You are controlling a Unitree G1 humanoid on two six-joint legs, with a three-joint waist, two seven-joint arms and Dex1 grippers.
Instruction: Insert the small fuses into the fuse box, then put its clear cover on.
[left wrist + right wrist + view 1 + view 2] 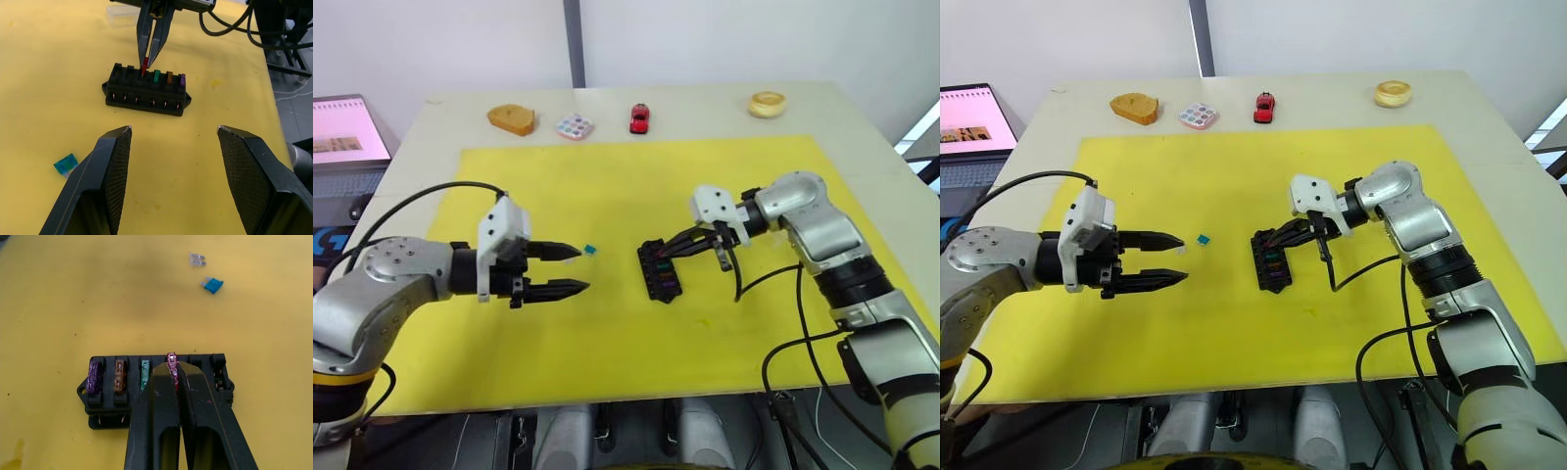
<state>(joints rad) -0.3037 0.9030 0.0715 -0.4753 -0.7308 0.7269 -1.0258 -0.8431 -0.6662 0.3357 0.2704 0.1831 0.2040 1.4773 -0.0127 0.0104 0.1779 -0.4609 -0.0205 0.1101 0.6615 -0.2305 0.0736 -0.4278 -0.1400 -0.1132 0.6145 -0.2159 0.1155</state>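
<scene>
The left gripper [576, 269], nearest at lower left, gaped wide and empty. Mid-frame, the right gripper [173, 369] pinched a red fuse [171, 363] over the fuse box [659, 271] on the yellow mat [607, 176]; a teal fuse [591, 249] lay by the left fingertips.

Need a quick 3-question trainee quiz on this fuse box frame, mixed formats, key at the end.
1. True or false: the left gripper is open and holds nothing.
2. Which fuse is the right gripper pinching over the fuse box? A) red fuse B) teal fuse C) purple fuse
3. Fill in: counting only fuses already seated without a gripper on them, the box holds ___ fuses.

Key:
1. True. Its fingers stand apart above the yellow mat.
2. A. The teal one lies loose on the mat; the purple one sits in an end slot.
3. Three: purple, orange fuse and green fuse.
</scene>
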